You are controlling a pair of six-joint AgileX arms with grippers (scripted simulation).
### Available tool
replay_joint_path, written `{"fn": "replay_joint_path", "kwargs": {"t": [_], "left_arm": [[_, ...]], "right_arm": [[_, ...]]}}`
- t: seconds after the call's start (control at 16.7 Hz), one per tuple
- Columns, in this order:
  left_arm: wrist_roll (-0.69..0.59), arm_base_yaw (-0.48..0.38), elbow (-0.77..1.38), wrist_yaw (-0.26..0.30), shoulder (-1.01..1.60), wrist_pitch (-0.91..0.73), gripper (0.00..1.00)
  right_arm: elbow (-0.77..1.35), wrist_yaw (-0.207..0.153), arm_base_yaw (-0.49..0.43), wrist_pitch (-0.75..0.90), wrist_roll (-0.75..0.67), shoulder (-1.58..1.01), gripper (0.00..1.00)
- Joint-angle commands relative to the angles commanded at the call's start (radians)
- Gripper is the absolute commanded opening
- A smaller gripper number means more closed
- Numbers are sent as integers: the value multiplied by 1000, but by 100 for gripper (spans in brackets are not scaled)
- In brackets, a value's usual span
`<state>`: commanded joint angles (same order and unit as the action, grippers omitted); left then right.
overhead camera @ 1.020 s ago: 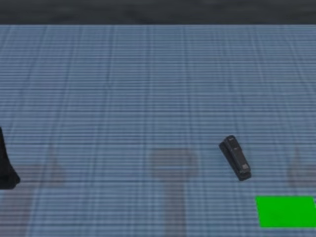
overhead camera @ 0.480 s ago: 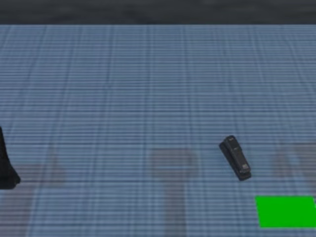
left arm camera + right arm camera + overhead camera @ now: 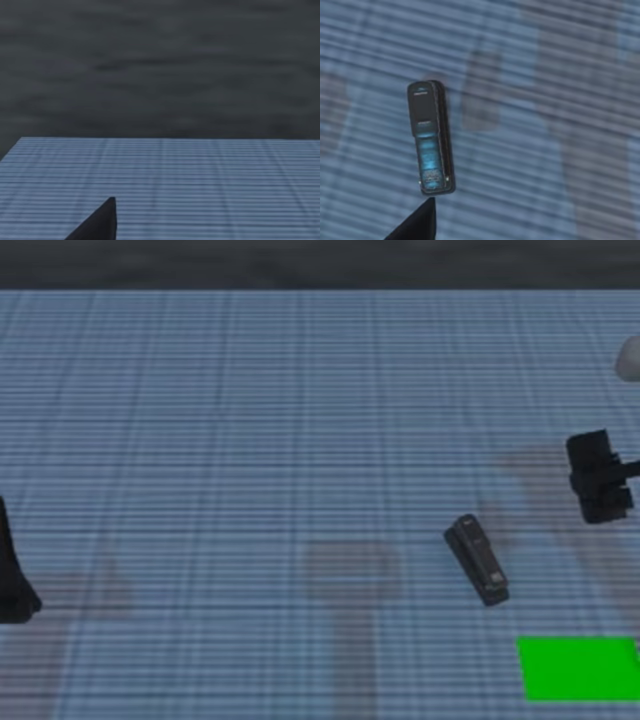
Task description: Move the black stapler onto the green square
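A blue-grey striped table (image 3: pixel 250 440) meets a dark backdrop (image 3: pixel 300 262).

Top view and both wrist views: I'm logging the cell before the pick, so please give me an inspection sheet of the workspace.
Surface: blue striped table, bare apart from the job's things.
Job's things: black stapler lies flat and slanted on the table, apart from the green square, which sits near the right front corner.
Clutter: nothing seen.
Grippers: right gripper hovers right of the stapler, beyond the square; left gripper parked at the left edge.
Cables: nothing seen.
Surroundings: dark grey backdrop beyond the table's far edge.
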<state>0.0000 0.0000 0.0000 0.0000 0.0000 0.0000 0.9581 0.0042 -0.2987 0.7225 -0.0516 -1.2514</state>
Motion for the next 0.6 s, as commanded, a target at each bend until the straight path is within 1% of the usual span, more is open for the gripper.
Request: {"fn": "replay_joint_path", "kwargs": {"t": [0.3, 0.6], "left_arm": [[0, 0, 0, 0, 0, 0, 100], [0, 0, 0, 0, 0, 0, 100]], "right_arm": [[336, -1, -108, 256, -18, -432, 100], [564, -4, -175, 401, -31, -695, 100]]}}
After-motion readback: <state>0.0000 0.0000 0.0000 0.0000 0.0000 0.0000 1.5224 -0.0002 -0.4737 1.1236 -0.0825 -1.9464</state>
